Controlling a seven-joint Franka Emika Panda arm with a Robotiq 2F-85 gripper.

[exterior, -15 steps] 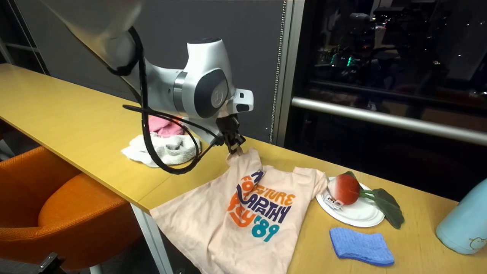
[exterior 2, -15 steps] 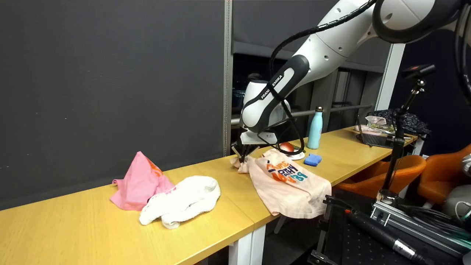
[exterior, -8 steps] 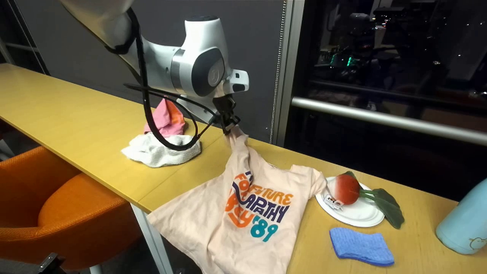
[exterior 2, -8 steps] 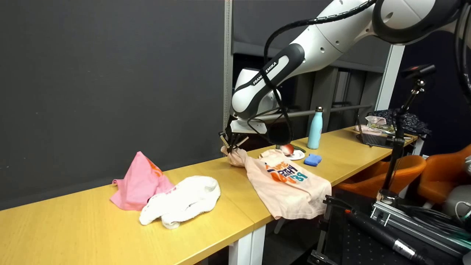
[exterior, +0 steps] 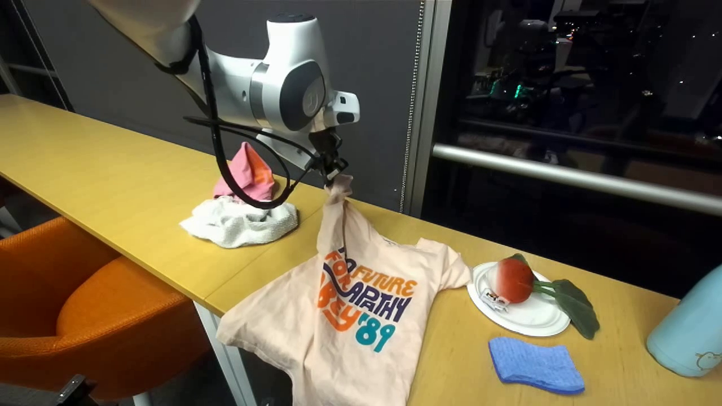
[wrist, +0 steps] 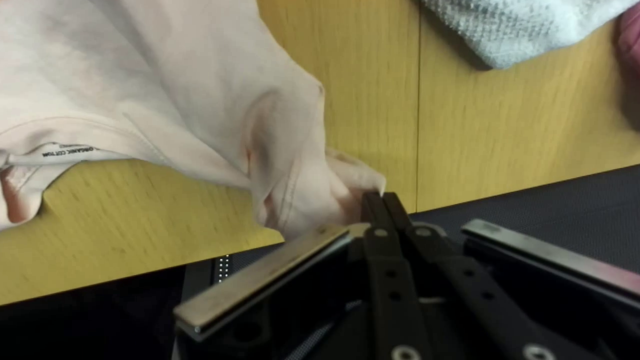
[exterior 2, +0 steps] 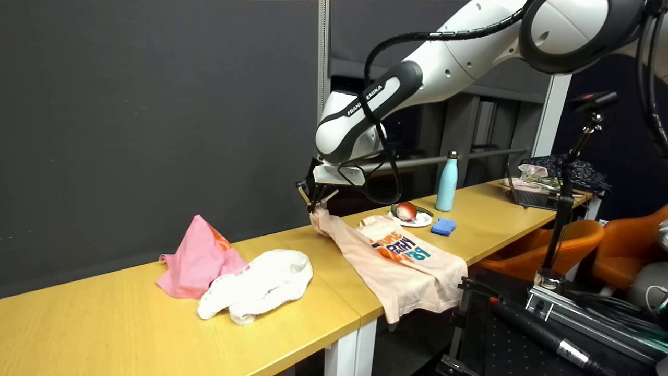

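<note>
Clearly, jaws clenched on sleeve [wrist: 310, 200] of peach T-shirt [exterior: 361, 304]; white cloth [exterior: 240, 223] nearby.

In an exterior view: got T-shirt [exterior: 366, 299] on table [exterior: 107, 163], with hem over the near edge and one sleeve up in gripper [wrist: 381, 196]. See towel [exterior: 237, 225] left of T-shirt, with cloth [exterior: 248, 177] just behind it. To the right, got plate [exterior: 538, 326] with toy radish [exterior: 514, 280] on it, leaves [exterior: 576, 307] past the right rim. Find sponge [exterior: 536, 365] in front of plate, bottle [exterior: 689, 330] farther right. Note chair [exterior: 107, 304] before table, left of T-shirt, plus window [exterior: 564, 237] behind table at right.
</note>
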